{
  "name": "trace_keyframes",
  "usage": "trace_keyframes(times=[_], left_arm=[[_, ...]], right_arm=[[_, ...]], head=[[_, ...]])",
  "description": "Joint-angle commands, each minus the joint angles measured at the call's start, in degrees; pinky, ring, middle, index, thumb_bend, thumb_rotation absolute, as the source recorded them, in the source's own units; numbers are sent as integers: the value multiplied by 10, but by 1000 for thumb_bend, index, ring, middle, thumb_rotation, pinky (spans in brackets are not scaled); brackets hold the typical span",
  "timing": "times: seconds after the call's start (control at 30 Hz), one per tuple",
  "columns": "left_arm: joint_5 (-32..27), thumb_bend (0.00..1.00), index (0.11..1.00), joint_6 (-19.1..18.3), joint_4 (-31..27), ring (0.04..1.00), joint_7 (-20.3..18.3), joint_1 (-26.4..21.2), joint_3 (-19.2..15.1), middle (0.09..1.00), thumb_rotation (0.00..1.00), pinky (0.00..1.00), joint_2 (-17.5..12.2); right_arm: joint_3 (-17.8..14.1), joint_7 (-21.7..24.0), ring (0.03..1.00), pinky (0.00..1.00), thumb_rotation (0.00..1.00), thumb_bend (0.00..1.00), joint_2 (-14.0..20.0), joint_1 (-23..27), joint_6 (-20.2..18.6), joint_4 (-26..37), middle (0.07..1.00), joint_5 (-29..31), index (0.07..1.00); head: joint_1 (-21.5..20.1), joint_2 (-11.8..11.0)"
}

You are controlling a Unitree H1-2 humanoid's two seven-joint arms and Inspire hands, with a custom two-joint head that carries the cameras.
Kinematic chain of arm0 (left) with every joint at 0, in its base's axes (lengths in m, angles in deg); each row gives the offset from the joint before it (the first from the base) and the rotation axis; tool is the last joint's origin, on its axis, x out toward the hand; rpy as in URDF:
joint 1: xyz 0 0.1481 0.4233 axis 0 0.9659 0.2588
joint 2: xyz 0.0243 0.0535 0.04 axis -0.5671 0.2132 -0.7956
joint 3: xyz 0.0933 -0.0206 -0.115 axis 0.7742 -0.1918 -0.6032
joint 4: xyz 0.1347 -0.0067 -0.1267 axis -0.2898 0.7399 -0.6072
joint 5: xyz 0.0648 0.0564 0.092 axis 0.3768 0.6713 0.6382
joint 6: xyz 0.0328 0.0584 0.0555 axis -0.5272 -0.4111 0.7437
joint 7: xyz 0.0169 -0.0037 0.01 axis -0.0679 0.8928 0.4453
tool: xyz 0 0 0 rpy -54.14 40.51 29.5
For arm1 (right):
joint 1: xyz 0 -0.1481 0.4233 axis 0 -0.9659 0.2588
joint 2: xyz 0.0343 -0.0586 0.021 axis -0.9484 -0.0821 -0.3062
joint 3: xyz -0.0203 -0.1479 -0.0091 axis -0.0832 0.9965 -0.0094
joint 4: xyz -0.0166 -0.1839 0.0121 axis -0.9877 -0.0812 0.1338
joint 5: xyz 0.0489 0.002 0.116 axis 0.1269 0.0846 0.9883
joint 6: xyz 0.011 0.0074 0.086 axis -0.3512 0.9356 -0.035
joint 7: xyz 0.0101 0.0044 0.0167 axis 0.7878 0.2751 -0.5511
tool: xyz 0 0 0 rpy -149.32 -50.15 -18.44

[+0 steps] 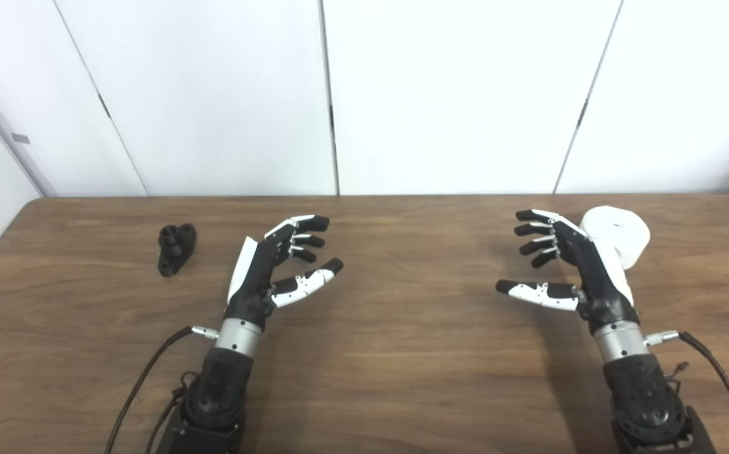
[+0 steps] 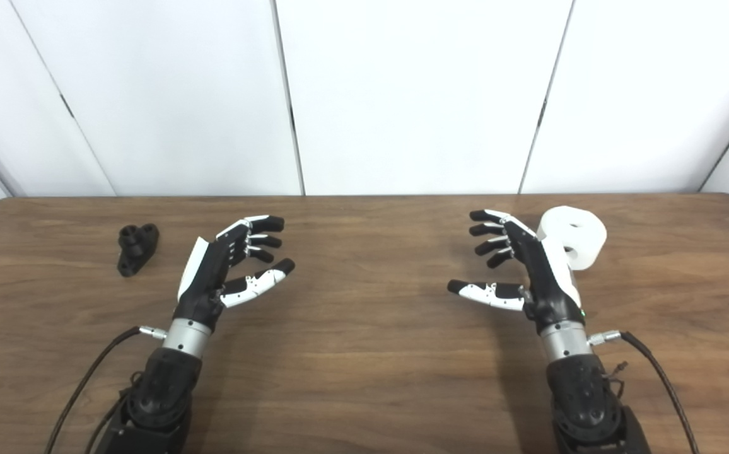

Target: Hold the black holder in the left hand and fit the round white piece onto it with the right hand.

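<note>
No text, label, brand, number or sign can be read anywhere in either view. A small grey tag [image 1: 21, 138] sits on the wall panel at the upper left of the frame, but it is too small to show any writing.
</note>
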Motion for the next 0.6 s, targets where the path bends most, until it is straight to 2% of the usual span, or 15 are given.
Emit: trace_keyframes(times=[0.0, 0.23, 0.37, 0.57], left_arm=[[-1, 670, 719, 10, -17, 689, 0, -15, 0, 757, 194, 588, -2], [0, 652, 715, 20, -14, 676, 1, -16, 1, 740, 163, 575, -1], [3, 667, 715, 10, -19, 686, 1, -14, 1, 749, 185, 578, -2], [2, 665, 712, 20, -13, 689, 0, -15, 3, 753, 181, 567, -3]], right_arm=[[-2, -3, 595, 480, 116, 613, 1, 14, 14, 19, 697, 2, 754], [-3, -9, 583, 471, 111, 608, 1, 14, 16, 17, 689, -6, 749], [-6, -8, 588, 471, 82, 611, -4, 12, 8, 21, 694, -1, 749], [-7, -9, 591, 480, 97, 620, -5, 12, 10, 20, 693, -3, 744]], head=[[5, 0], [14, -1], [13, 0], [13, -1]])
